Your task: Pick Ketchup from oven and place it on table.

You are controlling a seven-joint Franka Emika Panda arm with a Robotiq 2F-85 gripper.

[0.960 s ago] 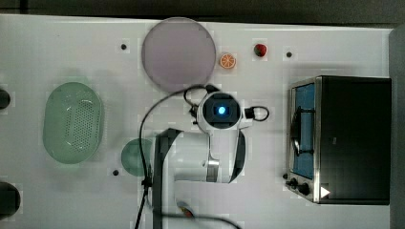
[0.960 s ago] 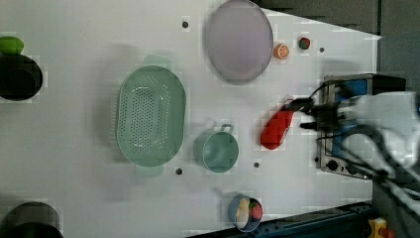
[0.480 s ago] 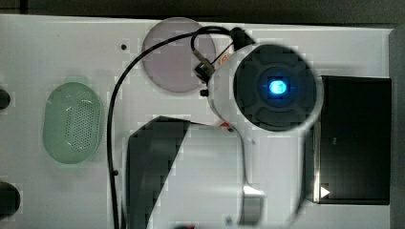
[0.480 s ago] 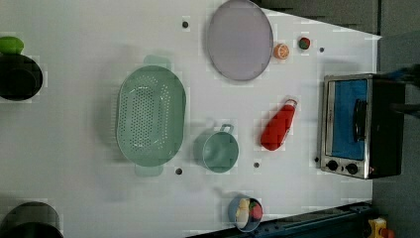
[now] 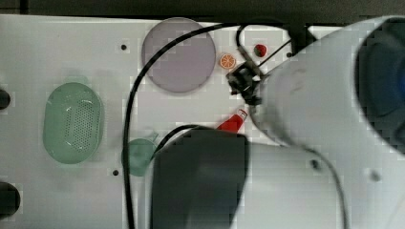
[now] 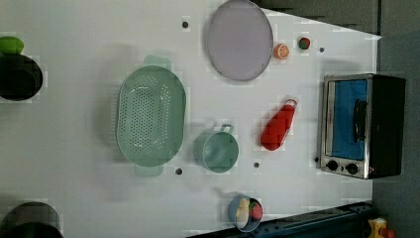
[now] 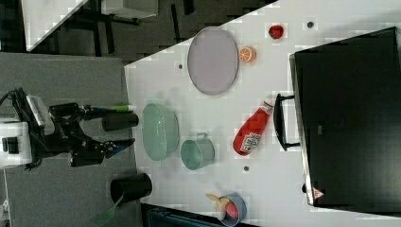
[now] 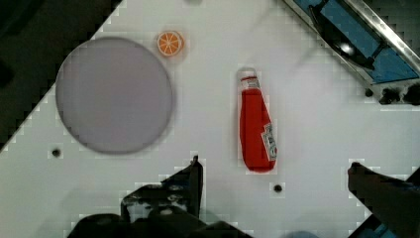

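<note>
The Ketchup (image 6: 278, 125) lies on its side on the white table (image 6: 74, 188), cap pointing toward the oven (image 6: 361, 125), whose blue glass door is shut. In the right view the Ketchup (image 7: 253, 130) rests just off the oven's (image 7: 350, 118) black handle. From the wrist view, my gripper (image 8: 275, 166) hangs open high above the table, and the Ketchup (image 8: 256, 128) lies free beneath it, between the spread fingers (image 8: 194, 173). The oven (image 8: 356, 39) door corner shows nearby. In the top view my arm (image 5: 325, 119) looms large and covers the oven; the Ketchup (image 5: 231, 123) peeks out beside it.
A purple plate (image 6: 239, 39), an orange slice (image 6: 281, 51) and a strawberry (image 6: 304, 43) lie at the far side. A green colander (image 6: 150, 116), a green mug (image 6: 220, 151) and a small bowl of food (image 6: 246, 213) sit near the Ketchup. Black cups (image 6: 19, 77) stand at the left view's left edge.
My arm has risen from beside the Ketchup and the oven toward the top camera and left the left view. The Ketchup stays where it lay.
</note>
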